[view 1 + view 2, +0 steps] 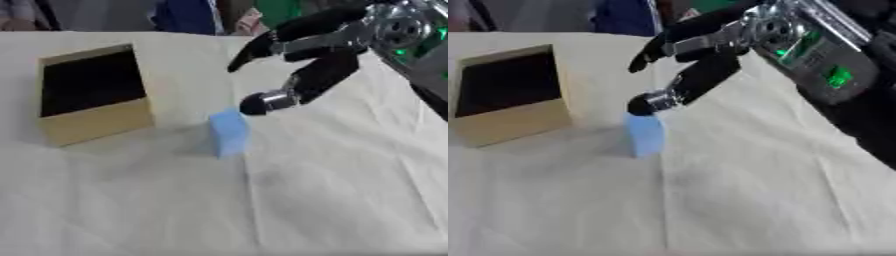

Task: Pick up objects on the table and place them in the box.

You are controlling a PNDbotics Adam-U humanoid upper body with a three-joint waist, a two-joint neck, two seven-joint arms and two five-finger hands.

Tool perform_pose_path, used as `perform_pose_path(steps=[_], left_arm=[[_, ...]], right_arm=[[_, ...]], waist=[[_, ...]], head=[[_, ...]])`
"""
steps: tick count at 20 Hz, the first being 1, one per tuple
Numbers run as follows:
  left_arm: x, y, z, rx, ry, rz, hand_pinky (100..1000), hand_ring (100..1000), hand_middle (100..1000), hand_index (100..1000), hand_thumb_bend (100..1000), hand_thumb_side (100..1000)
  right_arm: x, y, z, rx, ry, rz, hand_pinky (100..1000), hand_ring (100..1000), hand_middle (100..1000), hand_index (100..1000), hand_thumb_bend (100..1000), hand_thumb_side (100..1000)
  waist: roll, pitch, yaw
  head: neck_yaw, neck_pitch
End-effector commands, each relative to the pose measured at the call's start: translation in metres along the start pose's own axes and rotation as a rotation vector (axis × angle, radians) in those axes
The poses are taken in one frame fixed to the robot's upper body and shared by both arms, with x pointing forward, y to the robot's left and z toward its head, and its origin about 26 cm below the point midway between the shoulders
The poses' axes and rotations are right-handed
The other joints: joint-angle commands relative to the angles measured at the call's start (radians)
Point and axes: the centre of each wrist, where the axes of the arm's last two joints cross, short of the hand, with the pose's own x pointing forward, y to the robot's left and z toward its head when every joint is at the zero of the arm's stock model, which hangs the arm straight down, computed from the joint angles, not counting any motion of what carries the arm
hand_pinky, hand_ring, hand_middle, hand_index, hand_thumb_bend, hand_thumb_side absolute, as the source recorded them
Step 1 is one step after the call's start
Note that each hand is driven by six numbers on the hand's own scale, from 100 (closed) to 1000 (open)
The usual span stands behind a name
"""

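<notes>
Two objects on the table (pixel 332 200): an open box and a light blue block (pixel 229 133), standing upright on the white cloth near the middle. Nothing closer to the camera than that, only bare wrinkled cloth.

Well above the block, the right hand (pixel 319 60) comes in from the upper right. Fingers are spread and mostly straight, holding nothing. Thumb (pixel 262 101) points left with its tip well above the block. The other fingers (pixel 654 52) reach left, above the table and well clear of the block.

Left of the block, slightly further back, sits the box (pixel 92 95): tan cardboard, open top, dark inside. Close to the block, not touching.

Left hand not visible in either view.
</notes>
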Motion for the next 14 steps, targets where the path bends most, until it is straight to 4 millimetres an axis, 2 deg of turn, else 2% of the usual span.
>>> perform_pose_path(steps=[1,7,12,13,14], left_arm=[[0.0056,0.0034,-0.0098,0.004,-0.038,0.0,742,900,727,849,139,1000],[0.0058,0.0035,-0.0105,0.004,-0.04,0.002,740,899,719,845,137,1000],[0.0055,0.0039,-0.0101,0.004,-0.036,0.0,739,899,714,842,134,1000],[0.0055,0.0039,-0.01,0.003,-0.036,0.0,738,899,713,840,133,1000],[0.0054,0.0041,-0.0099,0.003,-0.036,-0.001,738,898,711,838,132,1000]], right_arm=[[-0.0003,-0.0065,0.0017,-0.01,0.015,0.023,1000,1000,980,1000,304,856],[-0.0018,-0.0043,-0.0041,0.003,0.015,0.021,1000,1000,1000,1000,333,833],[-0.0026,-0.0044,-0.0054,0.002,0.031,0.042,1000,1000,1000,1000,380,850],[-0.0033,-0.0038,-0.0064,0.004,0.038,0.046,1000,1000,1000,1000,411,859],[-0.0043,-0.0029,-0.0079,0.008,0.046,0.05,1000,1000,1000,1000,481,881]], waist=[[0.004,-0.012,0.002],[0.005,-0.007,0.002],[0.005,-0.005,0.002],[0.005,-0.005,0.002],[0.006,-0.004,0.003]], head=[[0.004,-0.002],[0.006,-0.001],[0.008,0.0],[0.008,0.0],[0.008,-0.001]])
